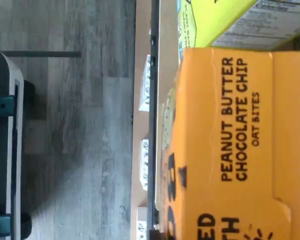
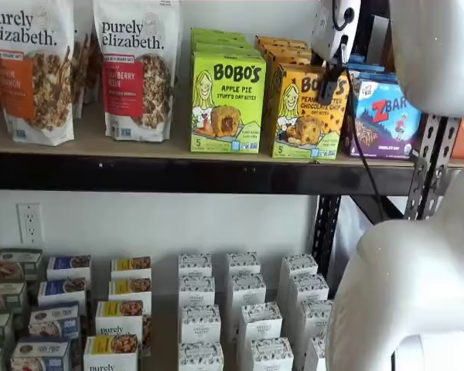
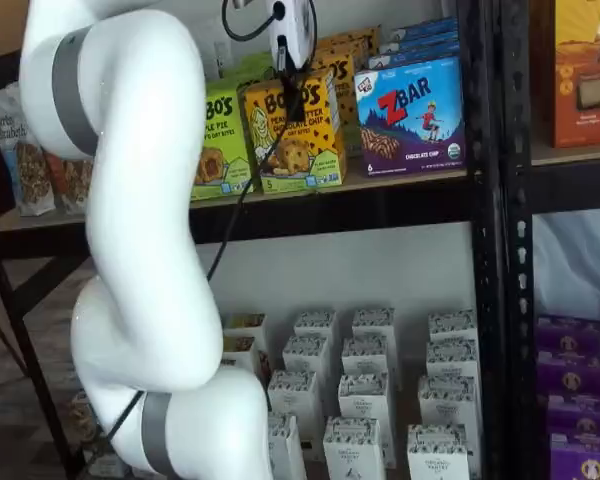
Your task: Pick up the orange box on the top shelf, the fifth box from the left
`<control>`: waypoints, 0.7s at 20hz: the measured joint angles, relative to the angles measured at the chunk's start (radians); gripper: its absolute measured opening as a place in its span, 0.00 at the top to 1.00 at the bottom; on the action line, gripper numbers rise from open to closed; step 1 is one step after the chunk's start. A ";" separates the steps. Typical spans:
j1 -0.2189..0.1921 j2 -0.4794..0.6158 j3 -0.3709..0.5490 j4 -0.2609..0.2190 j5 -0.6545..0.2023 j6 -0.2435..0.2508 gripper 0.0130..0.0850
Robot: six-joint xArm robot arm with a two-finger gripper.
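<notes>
The orange box (image 2: 305, 112) stands on the top shelf (image 2: 139, 174), between a lime-green Bobo's box (image 2: 227, 100) and a blue ZBar box (image 2: 387, 116). Both shelf views show my gripper (image 2: 330, 89) coming down on it from above. One black finger lies against the box's front face near its top edge, and the other is hidden behind the box. In a shelf view the gripper (image 3: 292, 100) hangs over the same orange box (image 3: 295, 140). The right part of the wrist view is filled by the orange box (image 1: 230, 145), very close, lettered "Peanut Butter Chocolate Chip".
More orange boxes stand behind the front one. Granola bags (image 2: 135, 69) fill the shelf's left part. Small white boxes (image 2: 243, 309) sit on the lower surface. A black perforated upright (image 3: 490, 250) rises right of the ZBar box (image 3: 410, 115). A cable (image 2: 363, 154) hangs from the gripper.
</notes>
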 joint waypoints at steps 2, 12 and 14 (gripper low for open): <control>0.000 -0.001 0.001 0.002 -0.001 0.000 0.44; 0.000 -0.003 0.002 0.013 -0.002 0.002 0.78; -0.001 -0.003 0.001 0.015 0.000 0.002 0.83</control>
